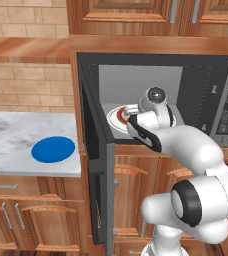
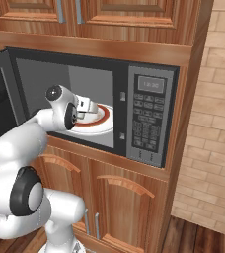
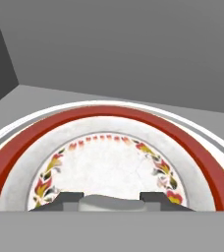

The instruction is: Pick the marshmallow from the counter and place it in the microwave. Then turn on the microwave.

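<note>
Marshmallow (image 3: 111,203) sits between the two dark fingertips (image 3: 70,199) at the bottom of the hand view, a pale stubby shape that the jaws are closed on from either side, partway open to its width. Just below it lies the microwave's plate (image 3: 15,152), white with a broad red rim and a ring of red and yellow leaf ornament around its middle (whether the marshmallow already touches the plate cannot be told). Grey inner walls rise behind the plate.

From the left base view, the white arm (image 1: 196,150) reaches up and forward into the microwave (image 1: 221,75), whose door (image 1: 93,165) hangs open to the left with its dark glass edge-on. The wrist covers most of the plate (image 1: 117,116). The right base view shows the gripper (image 2: 91,106) over the plate (image 2: 102,118), inside the cavity, with the keypad (image 2: 148,126) on the panel to the right of the opening.

To the left of the microwave, the marble surface (image 1: 16,145) carries a round blue plate (image 1: 53,149). Brown wooden cabinets (image 2: 124,207) run under the microwave.
</note>
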